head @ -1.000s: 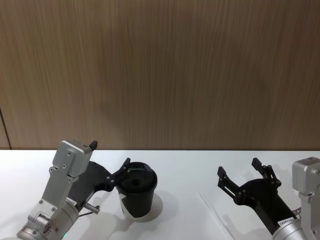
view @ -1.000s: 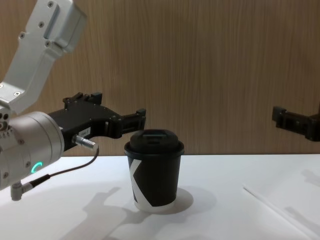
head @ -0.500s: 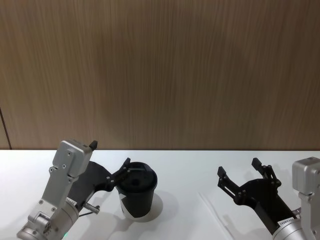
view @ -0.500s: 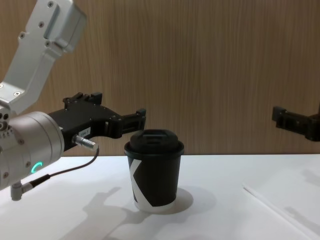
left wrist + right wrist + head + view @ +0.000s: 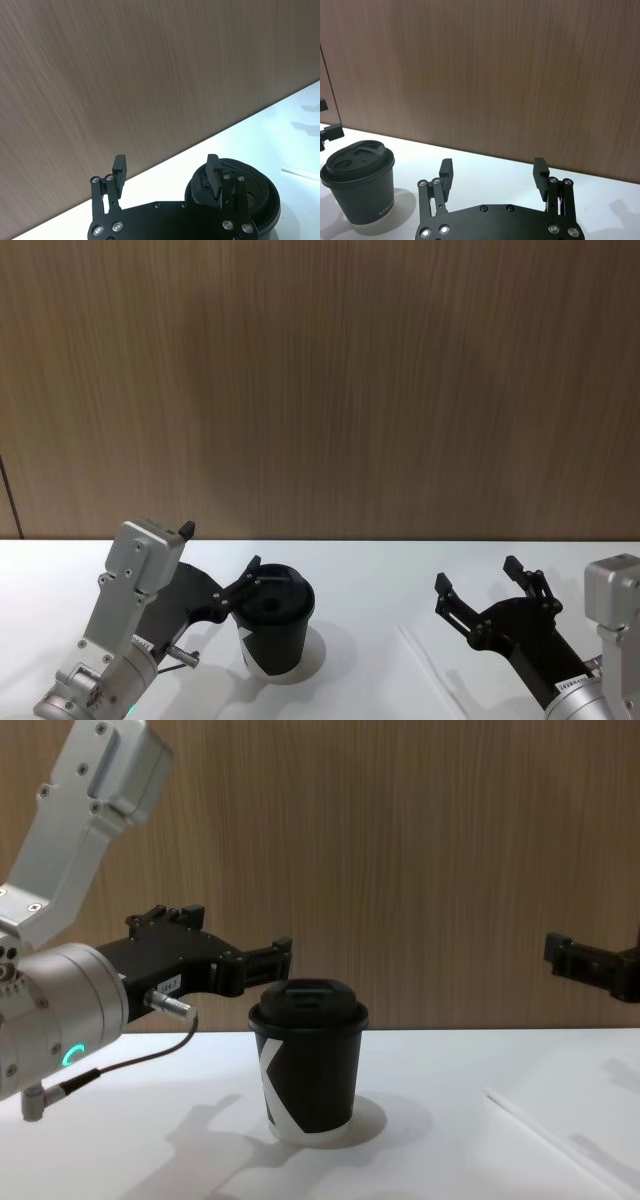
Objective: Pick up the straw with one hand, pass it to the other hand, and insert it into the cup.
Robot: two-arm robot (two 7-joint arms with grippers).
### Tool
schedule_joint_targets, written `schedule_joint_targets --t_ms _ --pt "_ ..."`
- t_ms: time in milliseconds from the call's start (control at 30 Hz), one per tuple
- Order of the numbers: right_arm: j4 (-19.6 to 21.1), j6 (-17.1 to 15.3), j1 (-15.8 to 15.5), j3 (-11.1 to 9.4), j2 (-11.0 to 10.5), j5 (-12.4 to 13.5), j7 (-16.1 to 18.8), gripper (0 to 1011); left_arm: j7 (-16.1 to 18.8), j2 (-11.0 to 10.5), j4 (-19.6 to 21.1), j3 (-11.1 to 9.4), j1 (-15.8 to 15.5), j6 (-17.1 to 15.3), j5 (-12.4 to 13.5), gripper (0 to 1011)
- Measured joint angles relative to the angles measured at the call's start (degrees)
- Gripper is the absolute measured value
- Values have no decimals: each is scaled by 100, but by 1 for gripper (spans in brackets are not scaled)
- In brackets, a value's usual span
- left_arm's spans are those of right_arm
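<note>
One long, thin, straight white straw (image 5: pixel 430 670) flat on the white desk (image 5: pixel 360 570), ungrasped, both sets of fingers spread and empty.

Seen from the head, the straw lies on the desk below and just to the inner side of the right gripper (image 5: pixel 479 575), between its fingers and the small black paper cup with the domed black plastic lid (image 5: pixel 275 635); nothing touches it. The right gripper hovers above the desk with its fingers released, wide apart. The cup stands upright, its white mark facing the chest camera, just beside the inner finger of the left gripper (image 5: pixel 165 165). That fingertip sits at the lid's rim, and contact cannot be told. The left fingers are parted too, with the cup outside their gap. A brown wood-grain wall panel (image 5: pixel 320 390) rises behind the desk.
</note>
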State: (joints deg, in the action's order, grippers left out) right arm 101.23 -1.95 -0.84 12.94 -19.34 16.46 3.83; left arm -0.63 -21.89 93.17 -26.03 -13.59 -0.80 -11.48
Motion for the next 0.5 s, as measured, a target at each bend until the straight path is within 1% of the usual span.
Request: schedule_joint_targets --t_ms 500 --pt "0 0 0 0 0 0 0 1001 0 0 0 0 0 0 0 1000"
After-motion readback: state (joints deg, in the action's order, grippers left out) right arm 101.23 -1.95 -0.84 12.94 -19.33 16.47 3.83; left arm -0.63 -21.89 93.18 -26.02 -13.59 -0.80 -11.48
